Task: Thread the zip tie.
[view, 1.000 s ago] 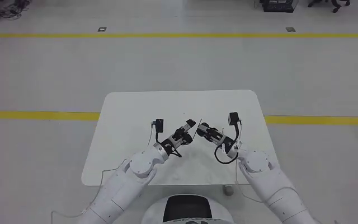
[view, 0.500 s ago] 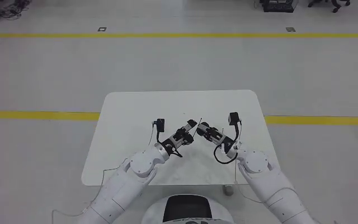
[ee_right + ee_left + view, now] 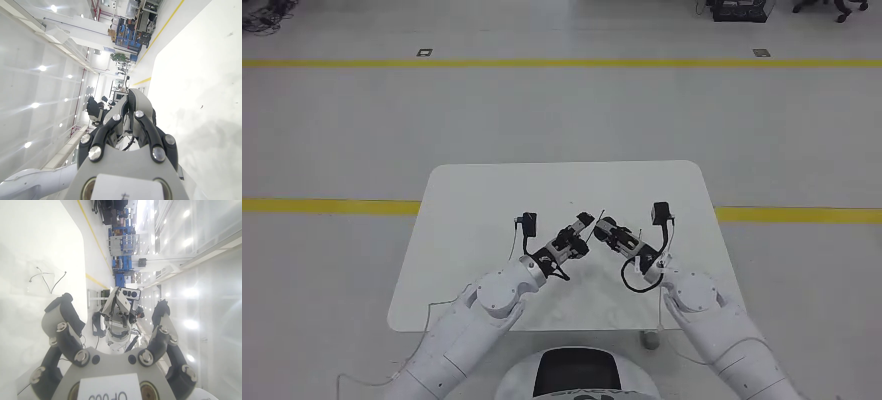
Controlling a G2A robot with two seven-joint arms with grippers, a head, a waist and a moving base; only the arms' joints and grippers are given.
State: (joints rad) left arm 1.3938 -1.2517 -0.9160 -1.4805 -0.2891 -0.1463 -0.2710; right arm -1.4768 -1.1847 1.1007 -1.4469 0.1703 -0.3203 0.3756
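Between the right gripper (image 3: 129, 92) fingers (image 3: 141, 102), the zip tie (image 3: 126, 83) protrudes

1. Slight drift of the right pincer (image 3: 601, 223), clamped on the zip tie (image 3: 126, 84), toward 9 o'clock, narrowing the gap to the spread left pincer (image 3: 587, 217).
2. Small slide of the right elbow (image 3: 694, 292) toward 8 o'clock above the bench (image 3: 482, 210), with the wrist cable loop (image 3: 627, 280) carried along.
3. Faint creep of the left elbow (image 3: 504, 295) toward 4 o'clock.
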